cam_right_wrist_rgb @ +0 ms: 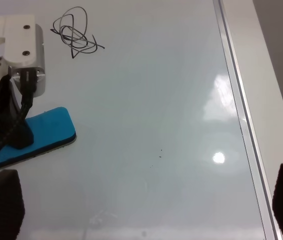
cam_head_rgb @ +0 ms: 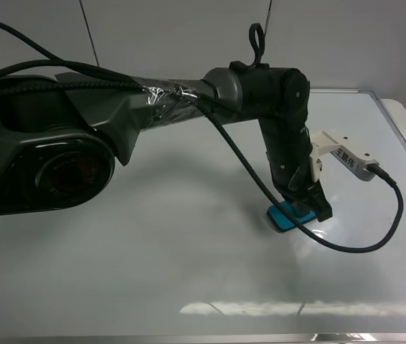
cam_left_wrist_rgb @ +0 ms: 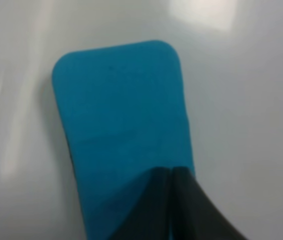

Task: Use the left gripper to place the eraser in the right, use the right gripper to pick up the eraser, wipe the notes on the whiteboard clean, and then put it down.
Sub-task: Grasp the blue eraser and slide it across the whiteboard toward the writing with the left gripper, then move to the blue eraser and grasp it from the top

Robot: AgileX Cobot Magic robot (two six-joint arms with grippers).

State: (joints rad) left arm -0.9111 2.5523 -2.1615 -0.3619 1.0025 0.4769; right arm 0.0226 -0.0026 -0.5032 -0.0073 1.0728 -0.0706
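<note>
One teal eraser (cam_head_rgb: 283, 215) is lying on one whiteboard (cam_head_rgb: 189, 272), which is carrying one black scribble of notes (cam_right_wrist_rgb: 75, 32). One dark arm (cam_head_rgb: 153, 107) is wearing one white wrist module (cam_head_rgb: 343, 154), one black cable (cam_head_rgb: 353, 249) looping from it. Two dark fingertips (cam_right_wrist_rgb: 0, 202) of the right gripper (cam_right_wrist_rgb: 144, 200) are showing.

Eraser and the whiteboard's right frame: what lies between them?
Between the eraser and the frame, only bare glossy whiteboard; the right wrist view shows it.
</note>
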